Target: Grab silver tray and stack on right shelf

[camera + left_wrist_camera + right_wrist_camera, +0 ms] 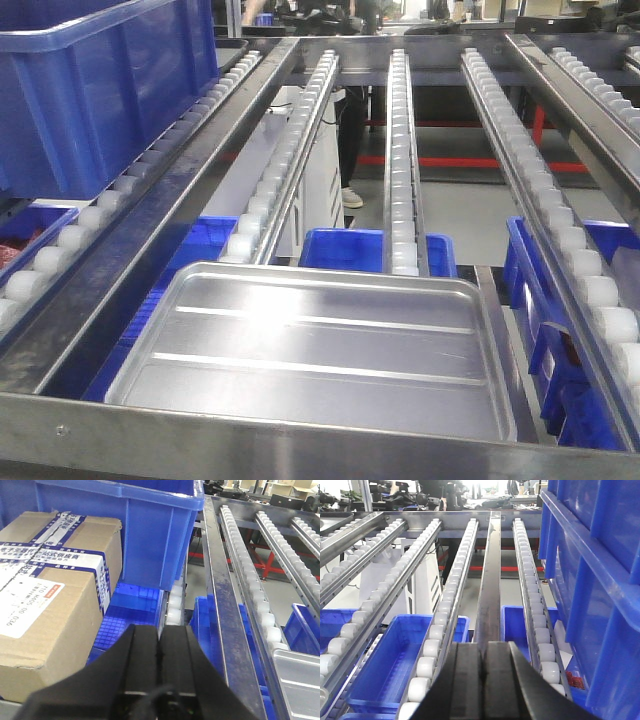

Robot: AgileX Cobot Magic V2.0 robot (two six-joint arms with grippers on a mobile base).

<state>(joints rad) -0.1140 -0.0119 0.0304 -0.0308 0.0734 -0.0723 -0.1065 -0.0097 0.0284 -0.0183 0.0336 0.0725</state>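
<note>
On middle shelf (300,442) rollers: shiny ribbed rectangular silver tray (320,350) | left fingers (142,655) clenched, empty | right fingers (467,672) clenched, empty

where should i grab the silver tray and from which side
Probably the rolled rim on the left short side of the silver tray, coming down from above, one finger inside the wall. The tray lies flat and too broad to span; its near edge sits close behind the front bar, while the left side has open space.
</note>
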